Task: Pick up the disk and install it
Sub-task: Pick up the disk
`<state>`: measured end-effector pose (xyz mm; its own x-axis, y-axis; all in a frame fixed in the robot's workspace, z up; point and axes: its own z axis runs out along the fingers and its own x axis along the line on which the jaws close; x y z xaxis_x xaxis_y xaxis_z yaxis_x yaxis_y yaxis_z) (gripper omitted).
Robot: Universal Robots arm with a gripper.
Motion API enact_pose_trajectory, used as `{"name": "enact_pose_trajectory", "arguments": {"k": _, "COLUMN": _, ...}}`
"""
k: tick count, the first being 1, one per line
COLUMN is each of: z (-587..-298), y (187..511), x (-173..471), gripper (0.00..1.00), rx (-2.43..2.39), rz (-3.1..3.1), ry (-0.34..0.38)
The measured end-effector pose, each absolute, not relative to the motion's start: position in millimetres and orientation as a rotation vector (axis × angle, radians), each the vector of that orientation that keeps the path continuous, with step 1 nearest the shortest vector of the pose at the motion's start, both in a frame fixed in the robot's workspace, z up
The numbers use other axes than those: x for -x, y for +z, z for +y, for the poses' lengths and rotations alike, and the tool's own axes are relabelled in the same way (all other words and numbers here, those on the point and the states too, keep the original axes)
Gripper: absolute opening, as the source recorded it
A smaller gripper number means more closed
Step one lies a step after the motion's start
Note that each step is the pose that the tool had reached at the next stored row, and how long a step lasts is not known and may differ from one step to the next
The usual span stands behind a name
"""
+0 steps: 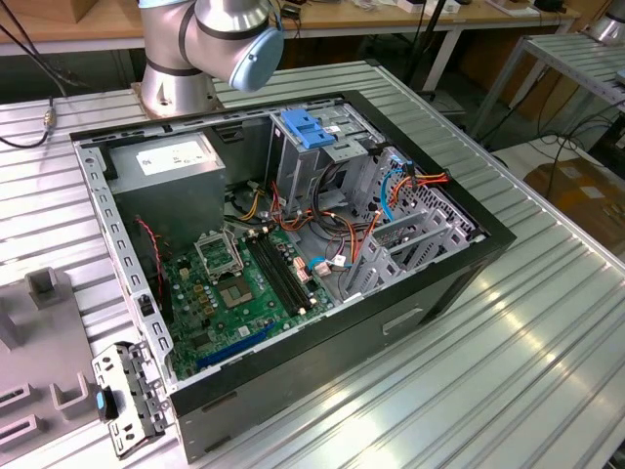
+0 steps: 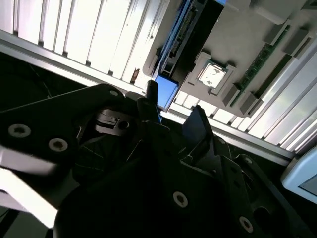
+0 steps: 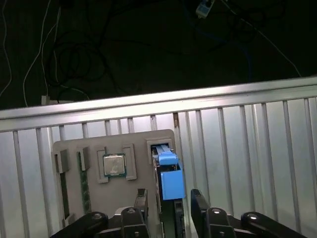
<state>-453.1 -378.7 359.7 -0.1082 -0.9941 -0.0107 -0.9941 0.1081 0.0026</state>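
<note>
Standing on edge in a slot of the flat grey plastic holder plate [image 3: 143, 141], the dark rectangular metal disk with blue plastic side rails [image 3: 171, 183] sits between the 2 black fingers [image 3: 141, 201] of the gripper [image 3: 169, 193]. They are spread apart on either side of it, gripping nothing. A square silver processor chip [image 3: 114, 165] lies in the neighbouring recess. In the exterior view, the open black computer case [image 1: 410, 303] sits mid-frame, its blue-topped metal drive bay [image 1: 308, 127] at upper centre.

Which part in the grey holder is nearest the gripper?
The disk, on edge with its blue rail showing, sits between the fingers of the gripper; the processor chip lies flat in a pocket beside it.
</note>
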Motion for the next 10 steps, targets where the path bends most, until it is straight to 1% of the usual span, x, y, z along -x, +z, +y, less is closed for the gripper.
{"name": "enact_pose_trajectory", "arguments": {"k": 1, "z": -378.7, "y": 357.9, "x": 453.2, "gripper": 0.53, "rx": 2.098, "rz": 2.330, "ry": 0.014}}
{"name": "enact_pose_trajectory", "arguments": {"k": 2, "z": -378.8, "y": 355.9, "x": 453.3, "gripper": 0.53, "rx": 2.100, "rz": 2.328, "ry": 0.014}}
{"name": "enact_pose_trajectory", "arguments": {"k": 3, "z": -378.7, "y": 354.2, "x": 453.4, "gripper": 0.60, "rx": 2.101, "rz": 2.328, "ry": 0.014}}
{"name": "enact_pose_trajectory", "arguments": {"k": 10, "z": -378.7, "y": 349.8, "x": 453.7, "gripper": 0.60, "rx": 2.100, "rz": 2.327, "ry": 0.015}}
